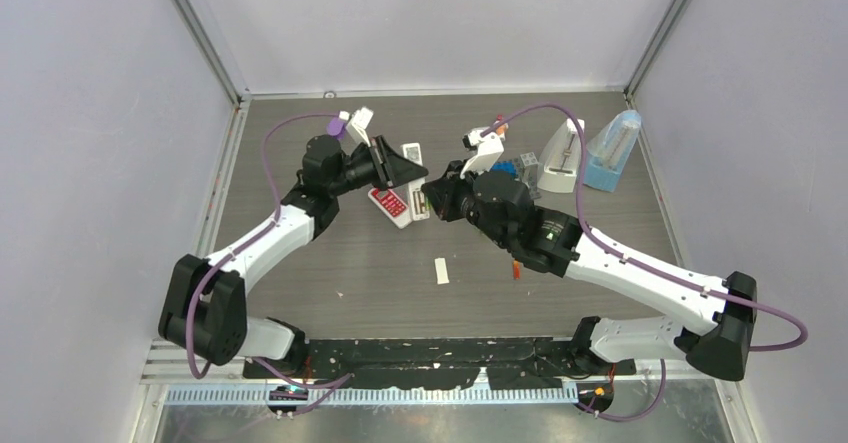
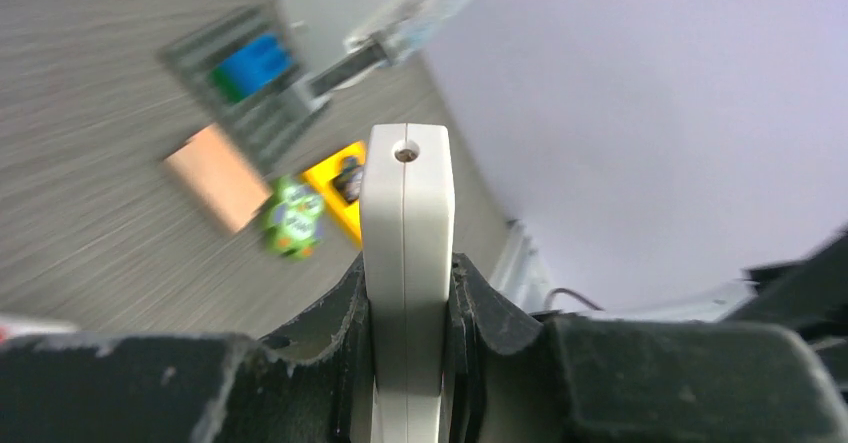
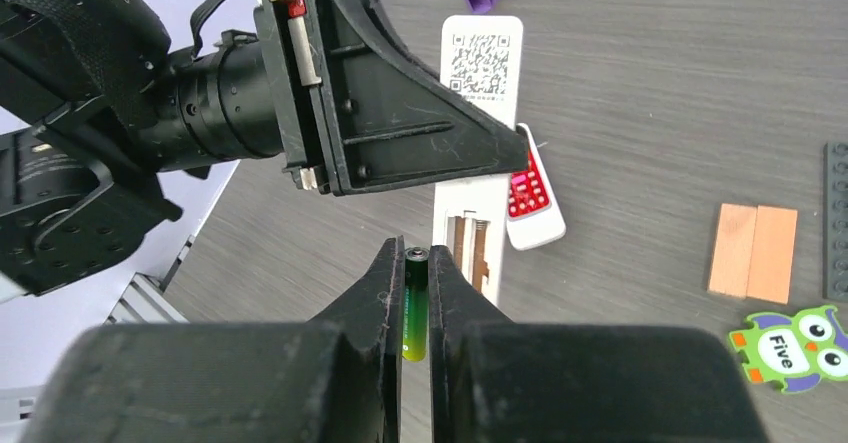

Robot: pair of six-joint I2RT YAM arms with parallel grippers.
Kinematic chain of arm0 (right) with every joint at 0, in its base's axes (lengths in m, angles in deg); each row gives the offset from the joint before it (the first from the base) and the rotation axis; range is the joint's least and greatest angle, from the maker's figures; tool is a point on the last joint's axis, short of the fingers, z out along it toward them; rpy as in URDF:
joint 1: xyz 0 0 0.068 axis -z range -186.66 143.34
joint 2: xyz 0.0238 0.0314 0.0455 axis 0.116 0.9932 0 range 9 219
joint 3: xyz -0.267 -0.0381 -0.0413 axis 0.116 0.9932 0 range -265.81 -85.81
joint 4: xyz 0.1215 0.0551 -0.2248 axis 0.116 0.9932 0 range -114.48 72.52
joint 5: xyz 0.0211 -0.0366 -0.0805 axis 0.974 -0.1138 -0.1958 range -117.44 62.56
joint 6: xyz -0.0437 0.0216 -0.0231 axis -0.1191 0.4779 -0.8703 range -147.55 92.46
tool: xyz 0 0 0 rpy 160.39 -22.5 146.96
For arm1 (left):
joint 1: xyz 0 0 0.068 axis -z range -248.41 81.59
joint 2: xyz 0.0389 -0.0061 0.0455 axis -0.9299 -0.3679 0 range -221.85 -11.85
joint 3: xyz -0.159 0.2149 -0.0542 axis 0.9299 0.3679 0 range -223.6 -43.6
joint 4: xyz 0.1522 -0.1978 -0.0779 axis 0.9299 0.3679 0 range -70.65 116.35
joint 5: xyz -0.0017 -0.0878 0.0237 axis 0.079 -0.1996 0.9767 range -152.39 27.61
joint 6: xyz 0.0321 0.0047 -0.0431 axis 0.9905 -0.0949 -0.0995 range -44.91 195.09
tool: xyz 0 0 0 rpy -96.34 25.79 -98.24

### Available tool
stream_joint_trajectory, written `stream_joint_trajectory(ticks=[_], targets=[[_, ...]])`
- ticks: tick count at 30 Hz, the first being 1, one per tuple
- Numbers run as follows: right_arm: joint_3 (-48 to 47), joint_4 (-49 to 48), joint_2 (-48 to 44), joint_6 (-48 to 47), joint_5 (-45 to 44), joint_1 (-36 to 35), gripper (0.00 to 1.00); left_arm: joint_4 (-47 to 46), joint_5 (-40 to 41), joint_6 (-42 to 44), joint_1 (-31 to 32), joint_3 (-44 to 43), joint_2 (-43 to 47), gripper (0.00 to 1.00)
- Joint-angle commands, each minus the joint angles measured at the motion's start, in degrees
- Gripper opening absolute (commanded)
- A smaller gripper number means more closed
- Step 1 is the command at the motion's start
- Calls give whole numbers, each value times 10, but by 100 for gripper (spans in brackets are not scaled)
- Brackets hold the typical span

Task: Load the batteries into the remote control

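Remote control [image 3: 481, 58], white with its QR-coded back toward the right wrist camera, is clamped in your left gripper [image 3: 518, 153], which reaches in from 9 o'clock in that view. The left wrist view shows both fingers pressed flat against its two faces with no gap. It is held well clear of the table [image 3: 650, 113]. Treat it as a light, hollow, stiff plastic shell. It will not bend, but it could pivot in that pinch if you push hard at its free end. Its open battery bay [image 3: 470, 253], with what looks like a spring inside, is at the body's 6 o'clock end.

Next over, your right gripper [image 3: 414, 263] is closed tight on the green battery [image 3: 414, 308]. The battery points to 12 o'clock, and its tip reaches the fingertips, just beside the bay's 9 o'clock edge. Judge it light, rigid and slick, since a smooth round jacket against flat pads will want to roll or slide. Holding it on the barrel is the right choice, as it leaves the front end free to press the spring.

At 3 o'clock of the bay, a red-buttoned remote [image 3: 532, 195] lies on the table, well below the white one. Well apart, toward 3 and 4 o'clock, lie a wooden block [image 3: 753, 251] and an owl card [image 3: 785, 348], neither of which looks to be in your way.
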Motion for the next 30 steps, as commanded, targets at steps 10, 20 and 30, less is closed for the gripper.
stream_joint_trajectory(ticks=[10, 20, 30], targets=[[-24, -80, 1, -71, -25, 6, 6, -426, -107, -300, 1, -5, -72, 0], [-26, -97, 12, -102, -40, 15, 7, -484, -91, -364, 5, 10, -96, 0], [-31, -119, 41, -123, -20, 28, 9, -436, -89, -380, 6, 4, -97, 0]])
